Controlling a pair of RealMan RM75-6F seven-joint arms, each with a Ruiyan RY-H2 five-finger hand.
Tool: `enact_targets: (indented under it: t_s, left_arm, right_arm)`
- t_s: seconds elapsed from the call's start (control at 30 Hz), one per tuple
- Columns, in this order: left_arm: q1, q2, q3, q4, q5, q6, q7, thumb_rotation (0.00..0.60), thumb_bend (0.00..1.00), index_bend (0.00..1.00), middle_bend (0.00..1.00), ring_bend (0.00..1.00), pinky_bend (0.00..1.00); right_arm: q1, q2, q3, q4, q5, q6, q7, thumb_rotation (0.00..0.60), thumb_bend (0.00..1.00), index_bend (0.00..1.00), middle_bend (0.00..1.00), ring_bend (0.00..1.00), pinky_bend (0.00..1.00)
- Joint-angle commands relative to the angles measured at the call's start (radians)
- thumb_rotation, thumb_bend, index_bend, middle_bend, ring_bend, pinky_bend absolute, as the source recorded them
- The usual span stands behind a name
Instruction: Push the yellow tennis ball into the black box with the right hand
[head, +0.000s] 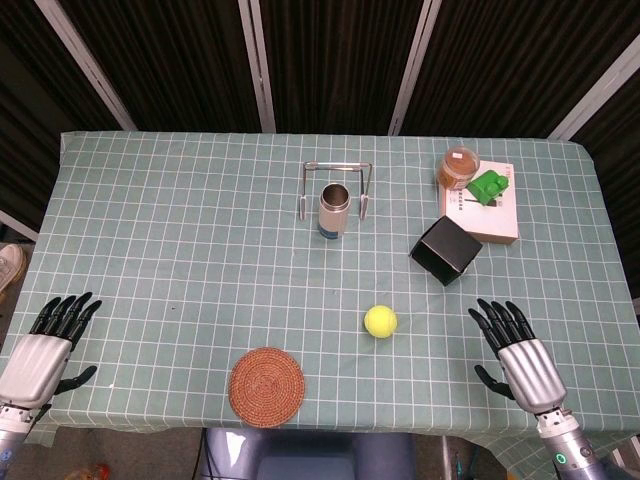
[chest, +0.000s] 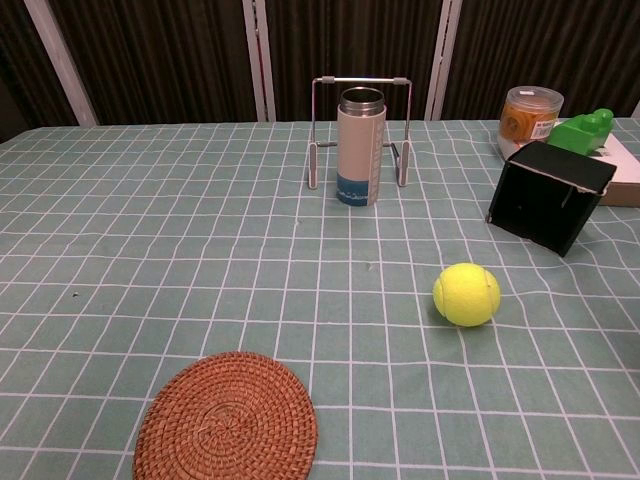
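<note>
The yellow tennis ball (head: 380, 321) (chest: 466, 294) lies on the checked tablecloth, in front of and left of the black box (head: 447, 249) (chest: 548, 195). The box lies on its side, its opening facing the front left. My right hand (head: 518, 356) hovers over the table's front right, fingers spread and empty, about a hand's width right of the ball. At the front left edge my left hand (head: 45, 352) is also flat with fingers apart and holds nothing. The chest view shows neither hand.
A metal flask (head: 334, 210) (chest: 361, 146) stands mid-table in front of a wire stand (head: 337, 186) (chest: 360, 130). A woven coaster (head: 266, 386) (chest: 228, 420) lies near the front edge. Behind the box are an orange-lidded jar (head: 458, 166) (chest: 529, 117), a green block (head: 487, 186) (chest: 586, 130) and a white carton (head: 487, 213).
</note>
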Motion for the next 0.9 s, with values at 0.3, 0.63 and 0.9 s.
enact_targets:
  t_s: [0.3,0.63,0.9]
  left_arm:
    - [0.0,0.001,-0.005,-0.005,-0.01,-0.002,0.003,0.6,0.16,0.0,0.0,0.0,0.0]
    - [0.012,0.004,0.011,-0.003,0.03,0.031,-0.005,0.6,0.16,0.0,0.0,0.0,0.0]
    - [0.018,0.006,0.026,-0.008,0.077,0.058,-0.001,0.6,0.16,0.0,0.0,0.0,0.0]
  right_arm:
    - [0.005,-0.013,-0.005,0.011,-0.011,-0.009,-0.005,0.6,0.31,0.0,0.0,0.0,0.0]
    - [-0.007,-0.068,-0.037,-0.04,-0.04,0.002,0.05,0.6,0.31,0.01,0.06,0.09,0.39]
    - [-0.005,-0.139,-0.047,-0.092,-0.043,-0.012,0.115,0.6,0.46,0.27,0.35,0.41,0.74]
